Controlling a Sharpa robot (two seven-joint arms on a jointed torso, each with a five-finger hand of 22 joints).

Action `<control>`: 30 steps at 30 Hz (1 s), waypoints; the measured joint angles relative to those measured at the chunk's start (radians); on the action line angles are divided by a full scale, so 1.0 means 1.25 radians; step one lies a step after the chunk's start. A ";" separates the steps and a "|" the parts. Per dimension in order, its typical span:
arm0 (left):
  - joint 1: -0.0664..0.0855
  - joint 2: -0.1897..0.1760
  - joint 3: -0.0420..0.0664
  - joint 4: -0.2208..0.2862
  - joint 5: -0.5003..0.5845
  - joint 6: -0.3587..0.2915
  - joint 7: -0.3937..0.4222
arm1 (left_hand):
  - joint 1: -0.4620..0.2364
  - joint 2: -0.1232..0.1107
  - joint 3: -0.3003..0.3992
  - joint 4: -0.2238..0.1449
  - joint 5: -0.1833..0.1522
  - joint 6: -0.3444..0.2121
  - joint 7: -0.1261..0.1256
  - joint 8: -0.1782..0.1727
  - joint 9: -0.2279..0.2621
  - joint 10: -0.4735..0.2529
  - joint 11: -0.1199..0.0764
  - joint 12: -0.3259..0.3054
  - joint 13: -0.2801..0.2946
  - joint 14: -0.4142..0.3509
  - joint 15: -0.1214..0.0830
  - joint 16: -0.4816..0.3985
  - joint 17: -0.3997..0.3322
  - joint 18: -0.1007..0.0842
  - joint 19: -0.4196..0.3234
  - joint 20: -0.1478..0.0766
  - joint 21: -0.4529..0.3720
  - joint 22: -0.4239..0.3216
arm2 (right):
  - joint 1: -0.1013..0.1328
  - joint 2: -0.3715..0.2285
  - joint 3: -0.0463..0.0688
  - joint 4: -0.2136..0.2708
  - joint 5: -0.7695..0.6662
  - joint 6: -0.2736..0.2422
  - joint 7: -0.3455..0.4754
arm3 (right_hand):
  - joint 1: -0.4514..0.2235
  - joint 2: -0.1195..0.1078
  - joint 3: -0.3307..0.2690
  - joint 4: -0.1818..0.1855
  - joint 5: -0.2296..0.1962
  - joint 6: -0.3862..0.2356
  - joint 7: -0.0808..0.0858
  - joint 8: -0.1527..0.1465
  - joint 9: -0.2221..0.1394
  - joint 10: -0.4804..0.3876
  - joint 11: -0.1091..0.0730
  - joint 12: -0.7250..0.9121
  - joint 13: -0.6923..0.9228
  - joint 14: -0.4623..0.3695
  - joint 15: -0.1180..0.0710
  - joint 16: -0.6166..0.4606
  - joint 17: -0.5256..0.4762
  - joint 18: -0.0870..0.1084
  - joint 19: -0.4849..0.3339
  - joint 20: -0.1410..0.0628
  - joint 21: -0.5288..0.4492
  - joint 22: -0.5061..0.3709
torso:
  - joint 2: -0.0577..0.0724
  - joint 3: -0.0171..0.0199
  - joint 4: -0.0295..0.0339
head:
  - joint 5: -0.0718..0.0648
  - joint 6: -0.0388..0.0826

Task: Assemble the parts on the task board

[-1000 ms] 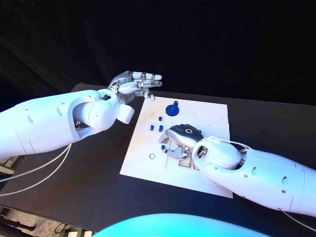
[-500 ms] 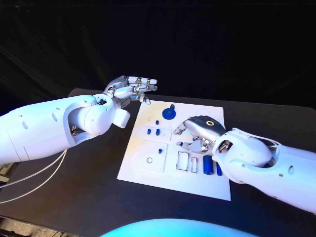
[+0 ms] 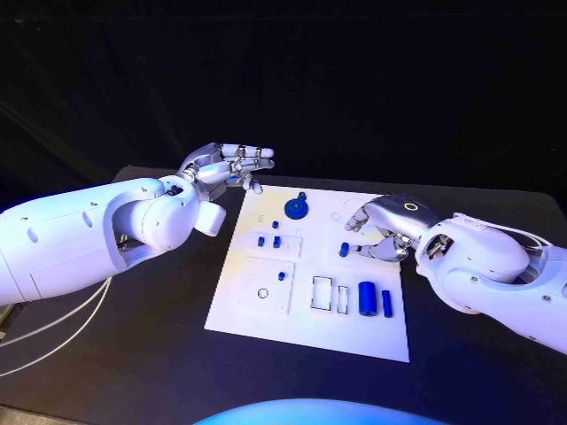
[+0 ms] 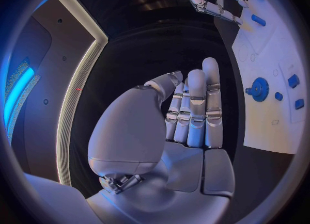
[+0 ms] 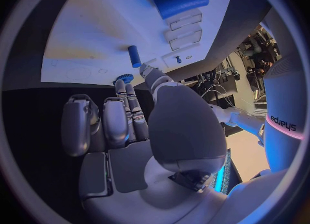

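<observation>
The white task board [image 3: 252, 305] lies mid-table. A blue gear [image 3: 297, 208] stands near its far edge, with small blue pieces [image 3: 268, 240] to its left. A thick blue cylinder [image 3: 367, 292] and a thin one [image 3: 388, 302] lie near the front right. My right hand [image 3: 379, 232] hovers over the board's right side with loosely bent fingers, holding nothing. A small blue peg [image 5: 134, 56] lies on the board just past its thumb tip. My left hand [image 3: 226, 164] is raised beyond the board's far left corner, fingers straight and empty [image 4: 194, 110].
The black table [image 3: 130, 354] reaches well to the left and front of the board. Rectangular recesses [image 3: 324, 294] sit in the board's front half. My two white forearms come in over the table from both sides.
My right hand has moved from the board's front middle to its right side, uncovering the two blue cylinders. The left hand has stayed near the far left corner.
</observation>
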 measured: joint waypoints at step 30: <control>0.000 -0.005 0.000 0.000 0.012 0.005 -0.011 | -0.003 0.003 0.000 0.000 0.000 0.000 0.000 0.001 0.000 0.000 0.000 0.000 -0.001 0.000 0.000 0.000 -0.001 0.000 0.006 0.000 -0.005 -0.003 | -0.024 0.070 -0.006 -0.073 -0.010 0.050 0.000 | 0.055 0.066 0.052 -0.003 -0.006 0.057 -0.007 0.015 0.010 0.088 -0.023 0.028 0.002 0.001 -0.011 0.014 0.011 0.000 0.003 -0.015 0.066 0.000 | 0.000 -0.0013 0.0010 | 0.002 -0.008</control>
